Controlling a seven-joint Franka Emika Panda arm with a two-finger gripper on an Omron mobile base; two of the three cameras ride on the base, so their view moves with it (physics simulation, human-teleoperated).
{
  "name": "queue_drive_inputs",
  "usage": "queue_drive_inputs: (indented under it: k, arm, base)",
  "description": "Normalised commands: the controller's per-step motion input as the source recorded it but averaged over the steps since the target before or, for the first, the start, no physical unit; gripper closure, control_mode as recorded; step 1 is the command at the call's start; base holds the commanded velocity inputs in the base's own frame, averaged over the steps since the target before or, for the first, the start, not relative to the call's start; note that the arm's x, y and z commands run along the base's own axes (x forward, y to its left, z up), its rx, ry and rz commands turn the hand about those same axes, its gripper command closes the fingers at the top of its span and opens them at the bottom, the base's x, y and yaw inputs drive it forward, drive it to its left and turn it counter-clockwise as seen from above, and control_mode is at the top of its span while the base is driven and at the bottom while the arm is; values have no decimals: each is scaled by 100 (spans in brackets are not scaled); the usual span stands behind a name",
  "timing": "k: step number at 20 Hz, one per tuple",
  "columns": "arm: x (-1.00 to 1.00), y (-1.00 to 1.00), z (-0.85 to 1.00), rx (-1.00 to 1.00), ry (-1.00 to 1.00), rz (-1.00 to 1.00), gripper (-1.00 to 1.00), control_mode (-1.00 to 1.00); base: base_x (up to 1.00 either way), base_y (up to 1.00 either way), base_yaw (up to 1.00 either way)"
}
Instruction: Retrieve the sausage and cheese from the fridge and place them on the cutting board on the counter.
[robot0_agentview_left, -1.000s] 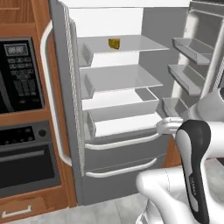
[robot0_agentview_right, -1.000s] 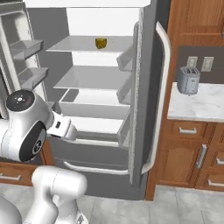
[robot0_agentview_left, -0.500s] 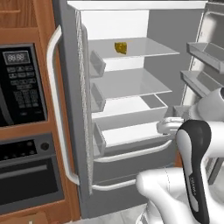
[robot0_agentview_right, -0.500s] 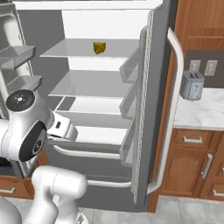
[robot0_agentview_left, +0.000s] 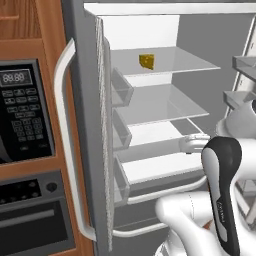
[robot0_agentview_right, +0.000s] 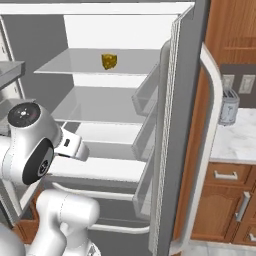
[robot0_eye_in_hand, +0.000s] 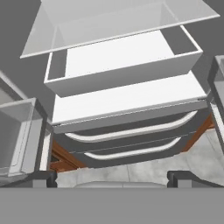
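change: whole view has shifted and grown closer since a second ago, so the base has driven nearer the fridge (robot0_agentview_left: 95, 125); cheese sits on the same shelf as before
fridge: both doors swung open, white interior, glass shelves, door bins on the inner door faces; long pale handle (robot0_agentview_left: 65, 135) on the left door in the left base view
cheese (robot0_agentview_left: 146, 61): yellow-orange wedge on the upper glass shelf (robot0_agentview_left: 170, 62), toward the front, alone on it; also seen in the right base view (robot0_agentview_right: 109, 61)
sausage: can't pick it out anywhere
gripper (robot0_eye_in_hand: 112, 178): two dark finger tips spread wide apart at the bottom of the hand view, nothing between them, holding nothing
hand view: looks down at the white drawer (robot0_eye_in_hand: 122, 65) under a glass shelf, and two curved pale pull handles on the lower freezer fronts (robot0_eye_in_hand: 131, 142)
arm: white and dark links low in front of the fridge, wrist near the drawer level in both base views
microwave (robot0_agentview_left: 22, 112): black, built into wood cabinets left of the fridge, oven (robot0_agentview_left: 35, 220) under it
toaster (robot0_agentview_right: 229, 109): grey, on the marbled side counter (robot0_agentview_right: 235, 142) right of the fridge
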Motion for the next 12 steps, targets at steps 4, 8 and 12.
queue_drive_inputs:
  k: [4,8,12]
  arm:
    - [0,0,0,0,0,0,-100,100]
    - [0,0,0,0,0,0,-100,100]
    - [0,0,0,0,0,0,-100,100]
  base:
    - [40,-2,5]
    - [35,-1,3]
    - [14,0,5]
